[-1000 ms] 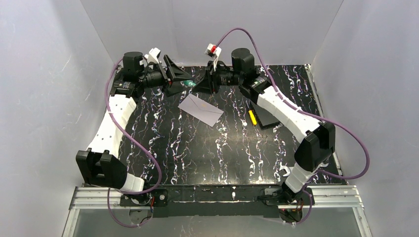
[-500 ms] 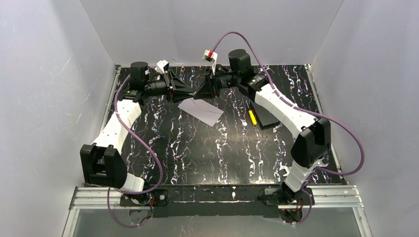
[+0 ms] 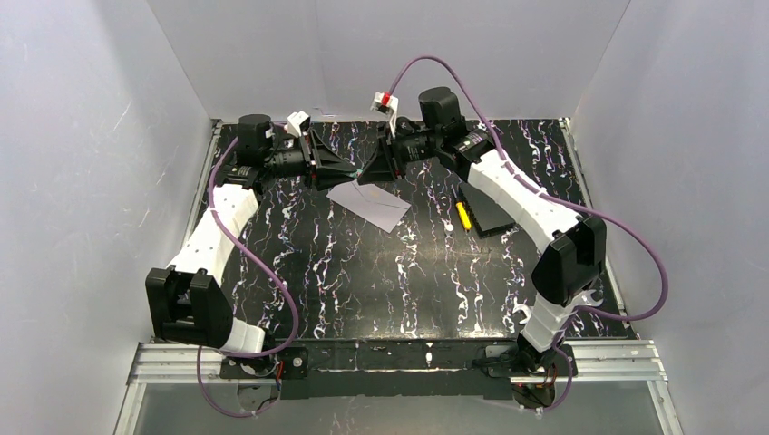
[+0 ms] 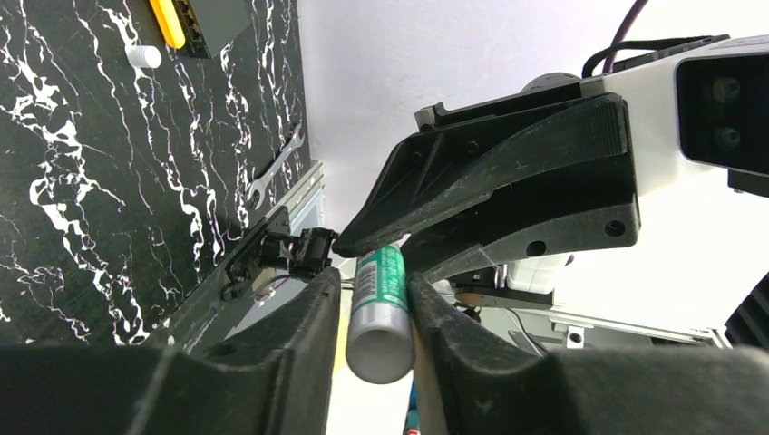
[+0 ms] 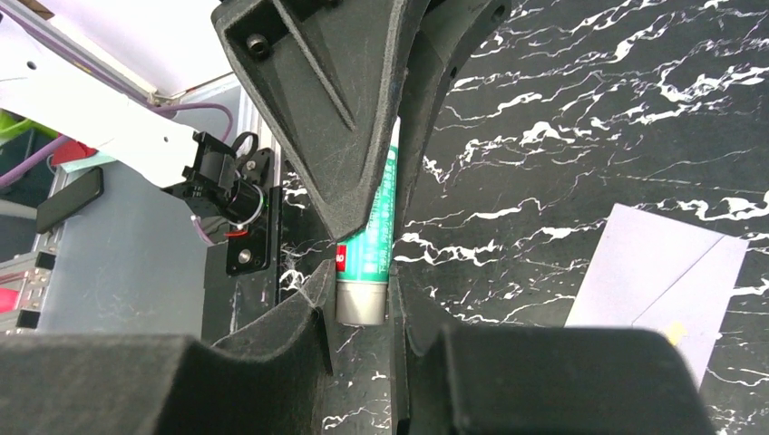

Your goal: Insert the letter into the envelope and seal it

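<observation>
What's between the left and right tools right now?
A small green-and-silver tube, pinched by both left tool and right tool; both wrist views show it.

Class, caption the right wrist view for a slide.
Both the left gripper and right gripper clamp one green-labelled tube; the envelope lies flat on the table.

The white left arm (image 3: 216, 227) and white right arm (image 3: 524, 195) stretch far forward, wrists turned inward. The black left gripper (image 4: 374, 292) and black right gripper (image 5: 358, 294) meet nose to nose, each with its jaws clamped on one green-and-silver tube (image 4: 381, 313).
</observation>
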### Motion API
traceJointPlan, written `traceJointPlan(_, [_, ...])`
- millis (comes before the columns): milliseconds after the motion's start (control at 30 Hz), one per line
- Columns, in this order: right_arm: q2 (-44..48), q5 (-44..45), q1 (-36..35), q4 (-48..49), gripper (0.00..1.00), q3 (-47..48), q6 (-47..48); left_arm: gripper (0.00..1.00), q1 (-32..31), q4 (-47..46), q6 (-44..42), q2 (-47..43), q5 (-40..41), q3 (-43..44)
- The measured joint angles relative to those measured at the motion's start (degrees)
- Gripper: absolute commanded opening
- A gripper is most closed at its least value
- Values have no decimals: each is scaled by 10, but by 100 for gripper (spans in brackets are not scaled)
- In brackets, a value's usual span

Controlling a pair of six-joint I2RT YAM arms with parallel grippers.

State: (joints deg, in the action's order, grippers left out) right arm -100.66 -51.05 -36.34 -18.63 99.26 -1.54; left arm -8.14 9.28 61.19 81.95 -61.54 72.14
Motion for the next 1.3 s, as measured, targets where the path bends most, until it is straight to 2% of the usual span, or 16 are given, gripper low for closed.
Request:
traceJointPlan(100, [-4, -3, 0, -12, 2, 0, 3, 9, 0, 14, -10, 0, 0, 2])
traceJointPlan(133, [-6, -4, 0, -13, 5, 1, 3, 0, 0, 17, -14, 0, 1, 3])
traceJointPlan(167, [-8, -5, 0, -15, 13, 3, 4, 0, 0, 19, -17, 0, 2, 4])
traceJointPlan(233, [-11, -4, 0, -22, 55, 8, 5, 0, 0, 24, -19, 0, 6, 5])
traceJointPlan(267, [-11, -1, -1, -25, 69, 10, 5, 0, 0, 26, -22, 0, 8, 6])
traceJointPlan(333, [-11, 14, -1, -28, 89, 11, -1, 0, -1, 30, -30, 0, 16, 9])
traceJointPlan(400, [-10, 32, 1, -22, 98, 11, -12, 0, 1, 40, -45, 0, 33, 15])
traceJointPlan(600, [23, 55, 29, 62, 98, -62, -101, 0, 2, 76, -114, -3, 112, 30])
traceJointPlan(633, [32, 63, 37, 75, 96, -79, -119, 0, 2, 83, -125, -3, 126, 30])
traceJointPlan(733, [56, 122, 58, 81, 82, -113, -154, 0, 2, 105, -164, -4, 181, 29])
traceJointPlan(867, [69, 290, 69, 13, 72, -118, -171, 0, 2, 122, -204, -14, 240, 18])
traceJointPlan(967, [69, 427, 65, -60, 71, -127, -181, 0, 2, 127, -221, -22, 264, 7])
traceJointPlan(1067, [66, 541, 62, -126, 76, -156, -183, 0, 2, 133, -232, -26, 277, -1])
traceJointPlan(1167, [51, 604, 61, -174, 81, -174, -185, 0, 2, 137, -238, -26, 283, -7])
traceJointPlan(1300, [13, 635, 61, -186, 77, -203, -186, 0, 2, 136, -239, -26, 283, -11])
